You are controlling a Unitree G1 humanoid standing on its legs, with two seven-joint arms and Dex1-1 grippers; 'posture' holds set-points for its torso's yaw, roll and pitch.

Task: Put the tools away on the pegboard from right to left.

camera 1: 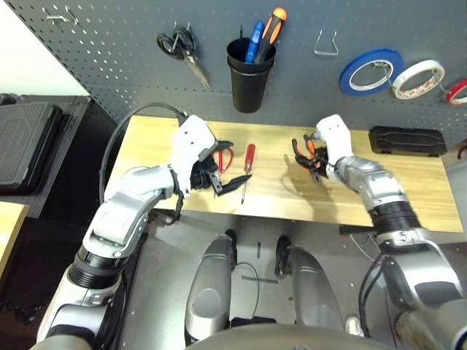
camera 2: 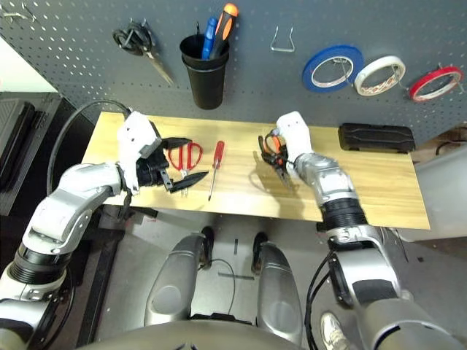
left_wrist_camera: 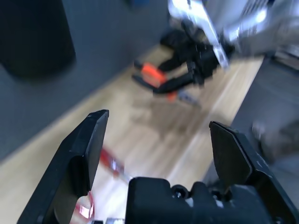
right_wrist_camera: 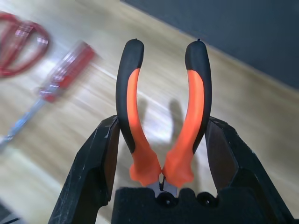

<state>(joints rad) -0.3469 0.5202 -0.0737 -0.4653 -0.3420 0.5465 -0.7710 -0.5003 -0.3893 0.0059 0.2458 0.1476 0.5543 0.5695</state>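
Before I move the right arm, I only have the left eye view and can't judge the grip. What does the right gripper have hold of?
Observer: The right wrist view shows its fingers pressing on both handles of the orange-and-black pliers.
Operator: Are those handles closed together?
Observer: No, they stand spread apart, their black ends separate.
Operator: And the red scissors beside the left gripper?
Observer: In the right eye view, both finger loops of the red-handled scissors show, between the left gripper's open fingers.

The red-handled screwdriver (camera 1: 249,162) lies on the wooden table (camera 1: 281,191), just beside the left gripper (camera 1: 225,168); the right gripper (camera 1: 306,154) holds what looks like orange-and-black-handled pliers (camera 1: 311,149).
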